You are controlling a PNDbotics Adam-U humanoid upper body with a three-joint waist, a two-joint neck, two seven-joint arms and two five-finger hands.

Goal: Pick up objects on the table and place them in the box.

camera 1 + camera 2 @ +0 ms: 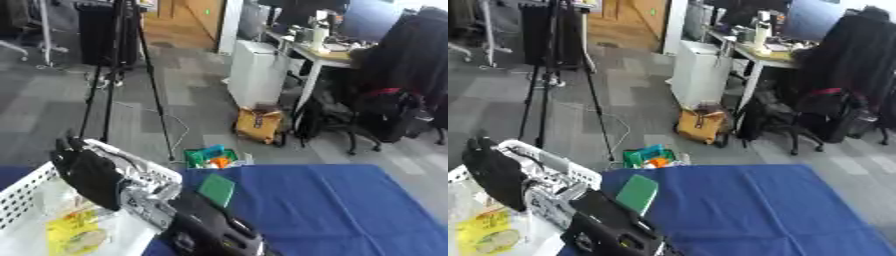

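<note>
Green card lying on the blue surface, my robot hand hanging over the box.

I am seeing the flat green card [216, 189] sitting on the blue surface [332, 210], just beside the white lattice box [22, 192] and touching nothing else. The box is holding a yellow packet [74, 232] under clear wrapping. I am holding my right robot hand [87, 175] above the box's near rim, fingers pointing up and straight, gripping nothing. Its arm is crossing in from the lower middle. I am not seeing my left robot hand. Beyond the surface's far edge, a small bin of green and orange things [213, 158] is standing on the floor.
</note>
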